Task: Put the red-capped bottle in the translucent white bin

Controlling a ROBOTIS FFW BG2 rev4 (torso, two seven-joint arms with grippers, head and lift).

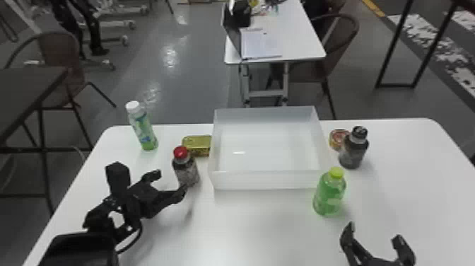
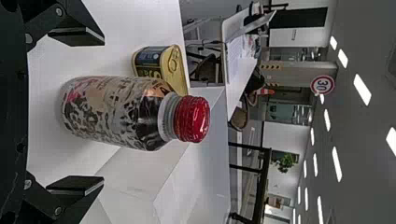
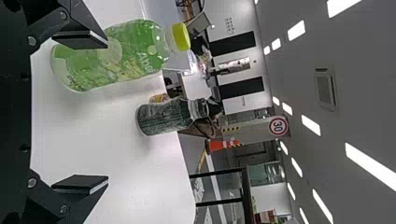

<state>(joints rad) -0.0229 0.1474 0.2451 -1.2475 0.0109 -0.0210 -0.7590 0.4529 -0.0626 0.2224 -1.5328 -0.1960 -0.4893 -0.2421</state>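
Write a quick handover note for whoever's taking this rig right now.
Left tool: open, by the red-capped bottle, holding nothing.
Right tool: open, holding nothing, near the green bottle.
Red-capped bottle: upright on the table, left of the translucent white bin.
Done: left tool at the bottle, no grip yet.
Left to do: grip, lift, place in bin.

Glossy dark patterned plastic bottle (image 2: 112, 109), shiny red cap (image 2: 194, 119), smooth translucent plastic bin (image 1: 265, 180).

Gap left of red-capped bottle (image 1: 187, 171); tin (image 1: 198, 143) just behind, bin (image 1: 214, 155) at right.
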